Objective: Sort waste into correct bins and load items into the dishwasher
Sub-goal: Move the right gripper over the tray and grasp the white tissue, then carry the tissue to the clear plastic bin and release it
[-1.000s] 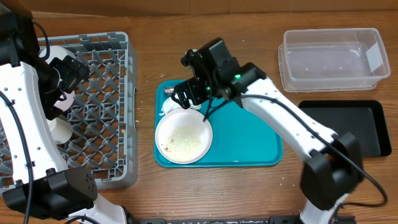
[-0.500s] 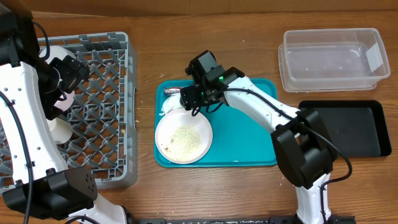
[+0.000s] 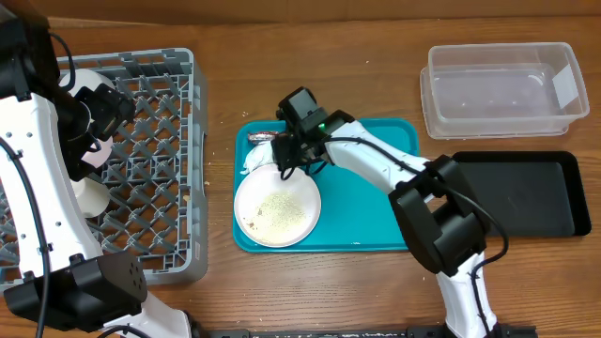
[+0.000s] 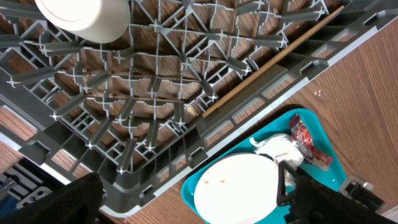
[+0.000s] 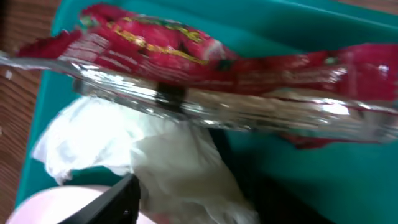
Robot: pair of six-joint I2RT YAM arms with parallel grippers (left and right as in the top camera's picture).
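Note:
My right gripper (image 3: pixel 285 160) is low over the back left of the teal tray (image 3: pixel 376 216). Its open fingers (image 5: pixel 205 199) straddle the crumpled white napkin (image 5: pixel 168 155), which lies beside the red-and-silver wrapper (image 5: pixel 217 56). The large white plate (image 3: pixel 277 207) with rice-like crumbs (image 3: pixel 277 208) sits just in front of them. My left gripper (image 3: pixel 101 103) hangs open and empty over the grey dish rack (image 3: pixel 150 160); its fingers (image 4: pixel 193 196) are spread wide. A white cup (image 4: pixel 84 18) stands in the rack. The grey bowl is out of view.
The clear tub (image 3: pixel 502 89) stands at the back right with the black tray (image 3: pixel 526 192) in front of it. White dishware (image 3: pixel 86 192) in the rack is partly hidden behind my left arm. The plate, napkin and wrapper also show in the left wrist view (image 4: pixel 239 186).
My right gripper has moved almost straight down over the teal tray onto the napkin and wrapper. The left arm has not moved.

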